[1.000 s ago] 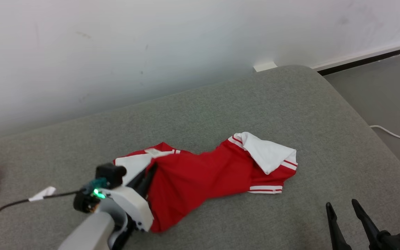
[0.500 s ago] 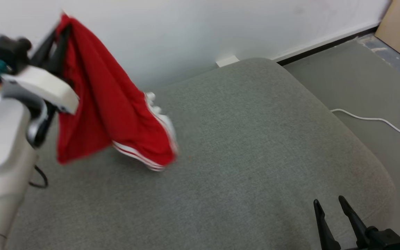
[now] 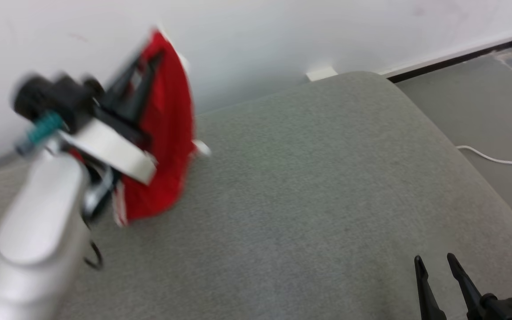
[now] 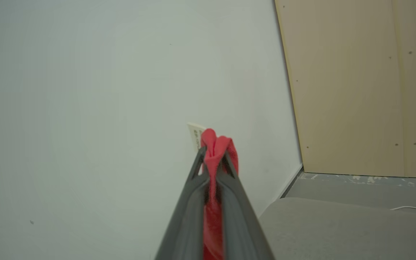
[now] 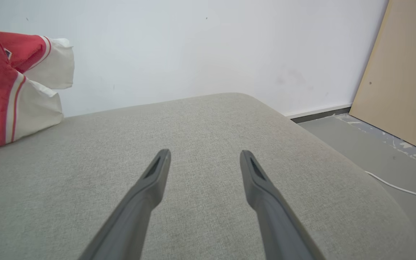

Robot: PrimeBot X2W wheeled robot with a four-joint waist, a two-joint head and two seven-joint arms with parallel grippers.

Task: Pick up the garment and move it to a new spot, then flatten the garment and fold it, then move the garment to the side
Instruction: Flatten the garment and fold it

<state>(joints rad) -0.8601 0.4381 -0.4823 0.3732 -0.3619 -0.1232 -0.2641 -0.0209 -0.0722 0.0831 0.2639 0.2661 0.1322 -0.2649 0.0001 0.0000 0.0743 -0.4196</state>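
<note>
Left gripper [image 4: 213, 153]: my two dark fingers are pressed together on a bunched fold of the red garment with white panels and stripes [image 3: 167, 133]. In the left wrist view a knob of red cloth sticks out past the fingertips, with a small white label just behind it.

Garment position: it hangs from my left fingers at the left of the head view, raised in front of the plain white wall [image 3: 282, 35] and above the far left part of the grey fabric cushion [image 3: 305, 200]. The cloth drapes down in a narrow column. The head view is motion-blurred here, so the lowest hem may be brushing the cushion; I cannot say for certain. In the right wrist view, a white sleeve with red stripes juts out sideways at the upper left (cuff pointing right).

Right gripper [image 5: 205, 155]: fingers spread wide apart, holding nothing. It sits low over the near right part of the cushion, well apart from the garment.

Surroundings: grey floor to the right of the cushion, a thin white cable [image 3: 496, 160] lying on it, and a beige wooden board [image 4: 356, 90] leaning against the wall.
</note>
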